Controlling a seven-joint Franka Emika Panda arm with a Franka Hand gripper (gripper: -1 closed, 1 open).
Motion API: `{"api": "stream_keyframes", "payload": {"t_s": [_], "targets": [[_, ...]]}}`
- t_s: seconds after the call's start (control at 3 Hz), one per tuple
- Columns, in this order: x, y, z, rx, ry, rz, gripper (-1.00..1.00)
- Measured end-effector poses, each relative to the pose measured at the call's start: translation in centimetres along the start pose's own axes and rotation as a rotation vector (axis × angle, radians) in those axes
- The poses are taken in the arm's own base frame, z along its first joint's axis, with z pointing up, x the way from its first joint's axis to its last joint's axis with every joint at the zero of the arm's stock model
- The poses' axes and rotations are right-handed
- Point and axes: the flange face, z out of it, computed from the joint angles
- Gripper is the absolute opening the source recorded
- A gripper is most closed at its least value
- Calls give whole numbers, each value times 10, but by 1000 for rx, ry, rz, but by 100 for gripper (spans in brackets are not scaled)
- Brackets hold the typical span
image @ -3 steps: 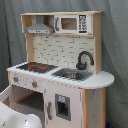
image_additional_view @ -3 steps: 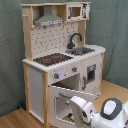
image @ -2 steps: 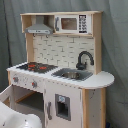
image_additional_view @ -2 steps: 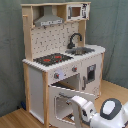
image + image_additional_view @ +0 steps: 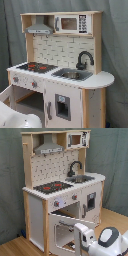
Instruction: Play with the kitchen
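Kitchen [image 5: 60, 70], a tall child's toy of light wood and white panels, filled most of the first exterior view and stood before a grey-green curtain [image 5: 114, 55]. Its black stovetop with red burners [image 5: 36, 66] sat toward the first exterior view's left, the steel sink [image 5: 73, 74] with its curved black faucet [image 5: 84, 59] toward the right, a grey hood [image 5: 40, 29] and a small white microwave [image 5: 71, 23] up on the top shelf. The white robot arm [image 5: 15, 119] showed only as a rounded bulk at the lower left corner, before the open oven bay; the jaws were out of sight there. Against the picture a second before, nothing but the arm had shifted.

In the second exterior view the kitchen [image 5: 60, 188] stood on a pale wooden floor [image 5: 15, 247], the same curtain [image 5: 112, 153] behind it. The white oven door with its clear pane [image 5: 62, 228] hung swung open toward the camera, below the knobs [image 5: 56, 203]. The arm's white wrist and rounded joint [image 5: 107, 239] lay at the lower right, its gripper [image 5: 83, 234] just beside the door's outer edge. I could not tell whether the jaws were wide or narrow, nor whether they touched the door. Compared with a second earlier, the arm had moved a little, while the door sat in the same place.
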Motion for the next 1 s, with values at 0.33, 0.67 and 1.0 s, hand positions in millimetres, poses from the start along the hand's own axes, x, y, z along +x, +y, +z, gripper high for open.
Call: {"api": "stream_keyframes", "payload": {"t_s": [0.33,0.67,1.0], "targets": [[-17,7,12,-23,-58,69,100],[-42,14,24,-43,-151,99,100],[-61,34,42,-76,-215,94,100]]}}
